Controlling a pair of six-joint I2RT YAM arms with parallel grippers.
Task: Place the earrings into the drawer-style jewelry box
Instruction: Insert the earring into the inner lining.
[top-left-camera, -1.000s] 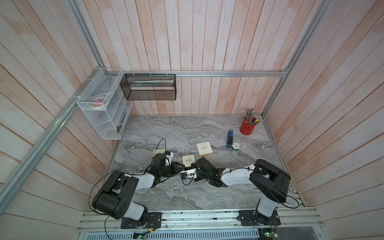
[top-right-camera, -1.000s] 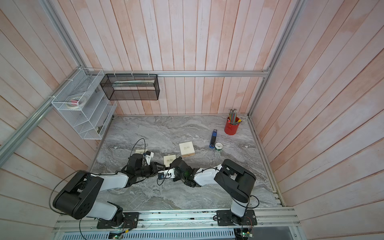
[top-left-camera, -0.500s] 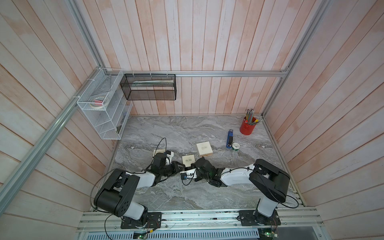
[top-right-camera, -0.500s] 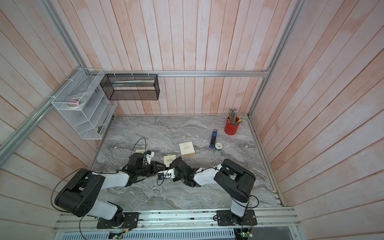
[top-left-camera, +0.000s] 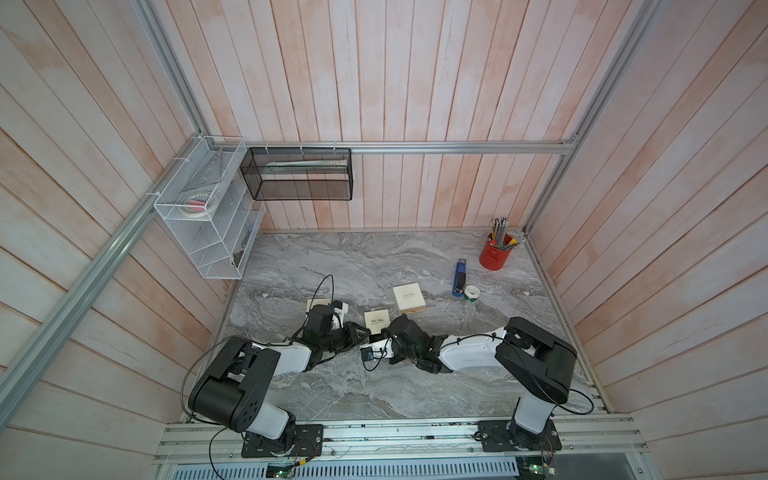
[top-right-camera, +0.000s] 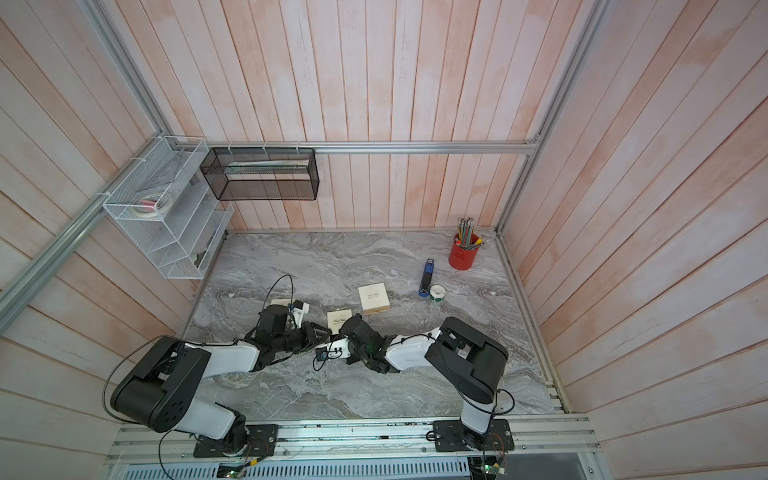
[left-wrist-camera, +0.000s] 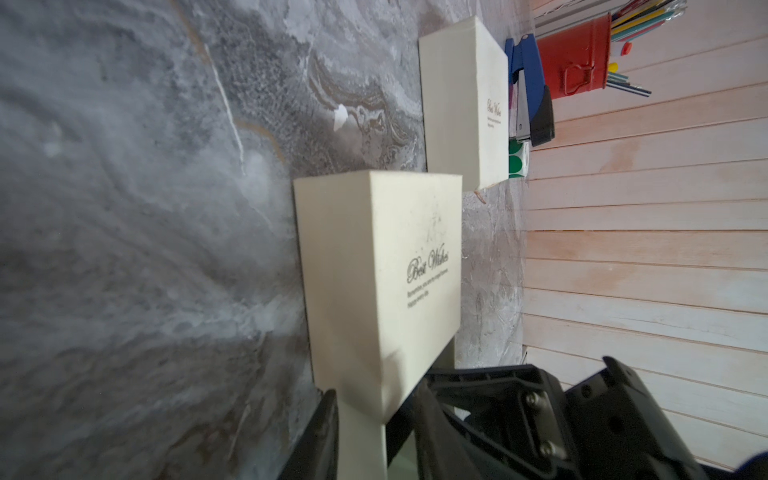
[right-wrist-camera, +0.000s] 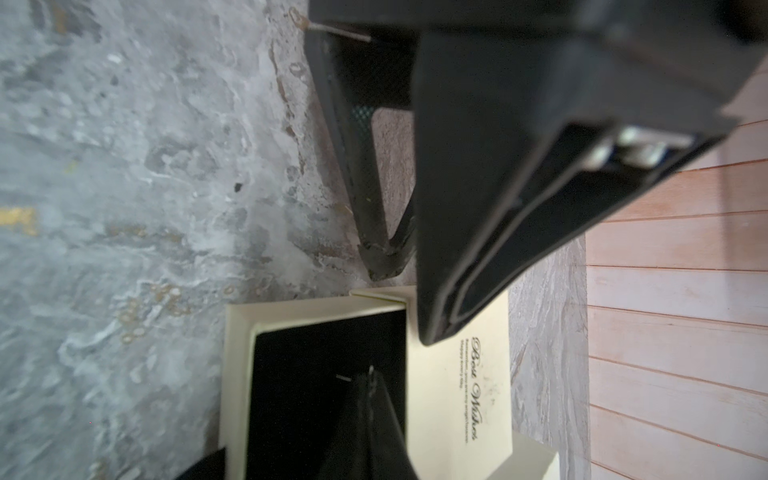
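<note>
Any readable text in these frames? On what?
"Best Wishes": top of the jewelry box, in both wrist views.
"Best Wi…": second box beyond it, rest unclear.
Fine print under both titles: too blurred to read.
Both top views: the print on the boxes is too small to read.

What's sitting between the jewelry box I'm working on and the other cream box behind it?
Only bare marble tabletop separates the jewelry box from the other cream box; the gap shows in both top views and the left wrist view.
</note>
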